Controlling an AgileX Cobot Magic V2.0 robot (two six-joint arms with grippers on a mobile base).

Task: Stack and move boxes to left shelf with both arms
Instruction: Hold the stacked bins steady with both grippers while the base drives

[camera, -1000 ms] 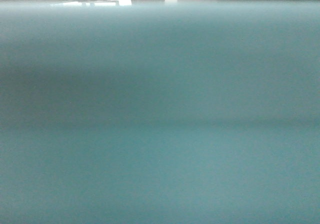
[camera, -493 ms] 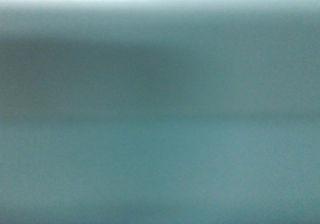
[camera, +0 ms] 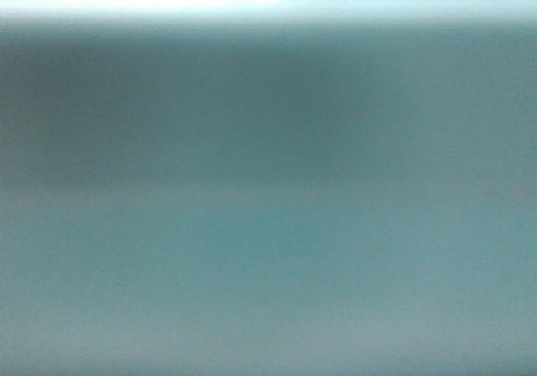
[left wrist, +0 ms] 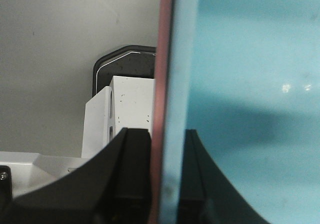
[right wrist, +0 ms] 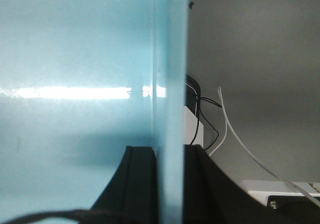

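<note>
The light blue bin (camera: 268,191) fills almost the whole front view, held close before the camera. In the left wrist view my left gripper (left wrist: 167,179) is shut on the nested side walls: the salmon pink bin's rim (left wrist: 161,84) lies outside, the light blue wall (left wrist: 182,84) inside. In the right wrist view my right gripper (right wrist: 170,184) is shut on the opposite light blue wall (right wrist: 170,59), with the bin's inside (right wrist: 75,84) to the left. The pink bin does not show there. The left shelf is out of view.
A thin strip of blurred room shows above the bin's rim in the front view. A white and black robot part (left wrist: 122,99) stands behind the left gripper. Black and white cables (right wrist: 220,114) hang by the right gripper, above a grey floor.
The bin's top edge has risen slightly in the front view, and the background strip above it has slid to the right.
</note>
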